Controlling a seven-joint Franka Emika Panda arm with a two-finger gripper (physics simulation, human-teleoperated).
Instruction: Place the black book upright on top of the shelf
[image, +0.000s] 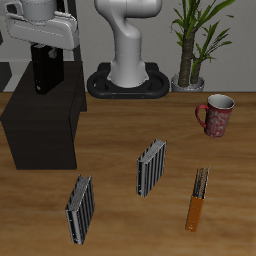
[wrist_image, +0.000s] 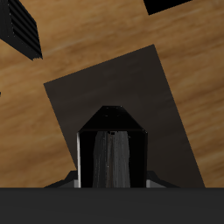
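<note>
The black book (image: 43, 68) is a slim, plain matte slab standing upright in the grip of the fingers (image: 44, 62), which close on its upper part; it hangs above the flat top of the shelf (image: 40, 125), and whether its lower edge touches that top cannot be told. In the wrist view the book (wrist_image: 111, 149) shows end-on, dark covers on either side of a pale grey block of pages, with the shelf top (wrist_image: 114, 83) as a dull black rectangle below it. The shelf is a low, boxy cabinet with solid sides, standing on the wood-grain desk (image: 200, 150) near the back. Nearer the desk's front edge stand two grey striped books, one just in front of the shelf (image: 79, 208) and one farther toward the middle (image: 151, 167), both upright and slightly turned. An orange-brown book (image: 198, 199) with a darker top stands to the right of them, well apart. A glossy red patterned mug (image: 216, 114) stands farther back, its inside visible. A potted plant (image: 196, 40) with long green leaves rises by the robot's rounded white base (image: 130, 70). The shelf top around the book is bare, and broad open wood lies between the shelf, the books and the mug.
</note>
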